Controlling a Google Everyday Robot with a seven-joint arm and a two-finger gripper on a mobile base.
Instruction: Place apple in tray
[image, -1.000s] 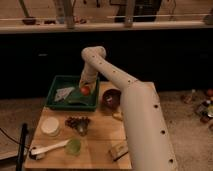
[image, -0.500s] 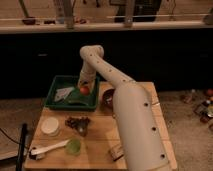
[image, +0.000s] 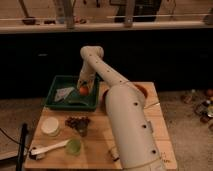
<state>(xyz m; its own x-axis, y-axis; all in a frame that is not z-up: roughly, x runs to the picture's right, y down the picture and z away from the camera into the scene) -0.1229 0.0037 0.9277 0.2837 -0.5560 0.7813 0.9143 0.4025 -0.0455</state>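
Note:
The dark green tray (image: 59, 103) sits at the back left of the wooden table. The apple (image: 83, 90), small and orange-red, is over the tray's right half, right at the tip of my arm. My gripper (image: 82, 86) is at the end of the white arm, above the tray's right part and against the apple. A pale crumpled item (image: 64, 93) lies in the tray to the left of the apple. I cannot tell whether the apple rests on the tray floor or hangs above it.
A dark red bowl (image: 141, 91) peeks out behind my arm at the back right. A white round lid (image: 50, 126), a dark bunch (image: 77, 121), a green cup (image: 73, 146) and a white brush (image: 47, 148) lie on the table's front left. A counter runs behind.
The arm's forearm has shifted slightly left and covers less of the table's right side. The gripper and apple stay over the tray's right half.

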